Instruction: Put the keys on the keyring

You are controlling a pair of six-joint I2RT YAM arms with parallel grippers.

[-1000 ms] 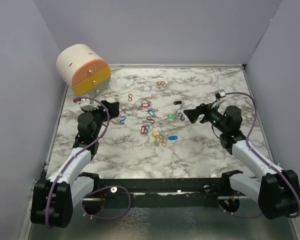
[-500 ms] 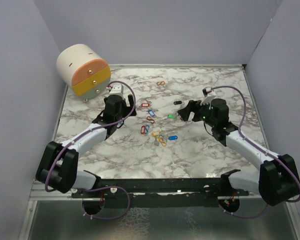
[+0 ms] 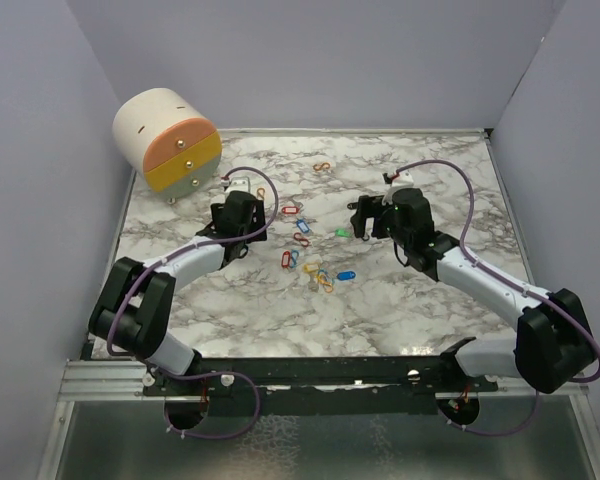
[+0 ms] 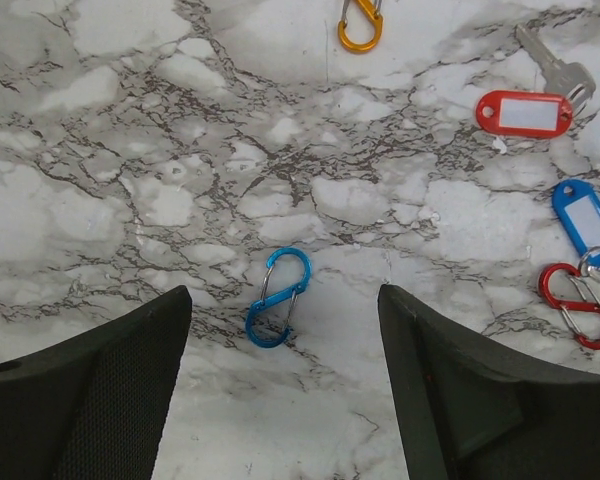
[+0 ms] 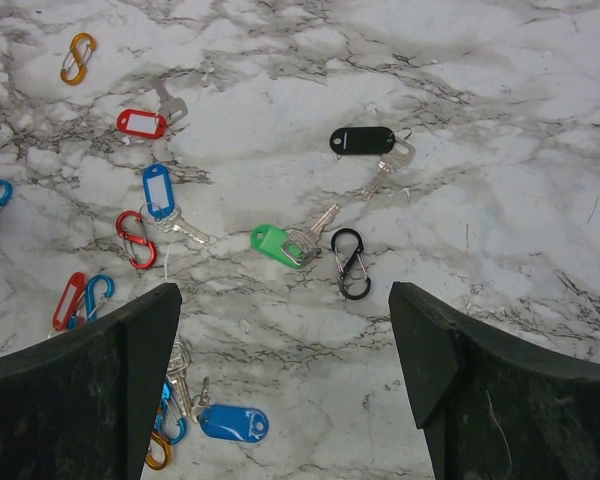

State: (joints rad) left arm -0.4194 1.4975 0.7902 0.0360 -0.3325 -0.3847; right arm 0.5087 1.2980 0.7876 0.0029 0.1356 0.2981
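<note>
1. Lately, both arms have been lowered from where they already reached out over the table, and the scattered keys (image 3: 302,240) are now flanked by them.
2. The left gripper (image 4: 283,335) has been brought over the blue carabiner (image 4: 278,297), which is seen lying flat on the marble table (image 4: 100,120) between the two fingers, untouched by either.
3. Its jaws are held apart and nothing is gripped; they appear to have been drawn in slightly since a moment ago.
4. The right gripper (image 5: 283,300) has been carried above the green-tagged key (image 5: 278,243) and the black carabiner (image 5: 351,262); its jaws are spread wide and are empty.
5. No key has been shifted: the red-tagged key (image 4: 523,111), the blue-tagged key (image 4: 580,220) and the rest lie loose where they lay before, none yet threaded.
6. The change is judged to be an approach only: a clip is probably to be picked up by the left and a key by the right, so the task is barely begun.
</note>
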